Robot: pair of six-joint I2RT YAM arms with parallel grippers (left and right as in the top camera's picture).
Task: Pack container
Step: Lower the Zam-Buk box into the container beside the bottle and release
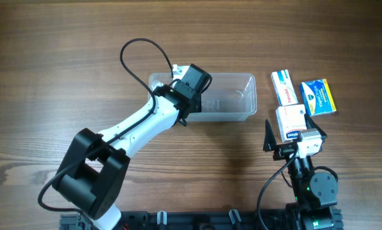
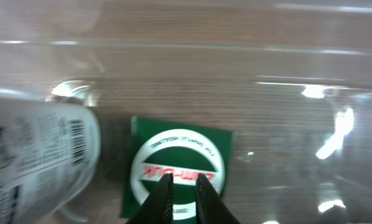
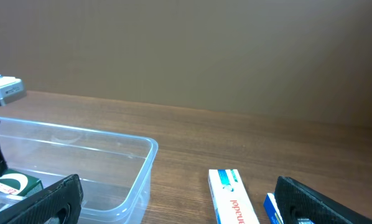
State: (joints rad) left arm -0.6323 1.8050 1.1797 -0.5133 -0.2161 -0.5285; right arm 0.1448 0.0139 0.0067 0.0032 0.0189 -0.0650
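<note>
overhead view of a wooden table (image 1: 50,64). from lower left, the left gripper (image 2: 184,182) reaches into the left end of the clear container (image 1: 245,116) at centre. its fingers are nearly together and grip nothing, just above a green box (image 2: 226,152) beside a white bottle (image 2: 37,155) lying on its side. right of the container lie three boxes: red-and-white (image 1: 283,87), blue (image 1: 319,97), white (image 1: 290,119). the right gripper (image 3: 180,208), by the white one, gapes wide and empty.

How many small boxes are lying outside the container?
3: a white-and-red box and a blue-and-yellow box right of the container, and a white box at the right gripper.
</note>
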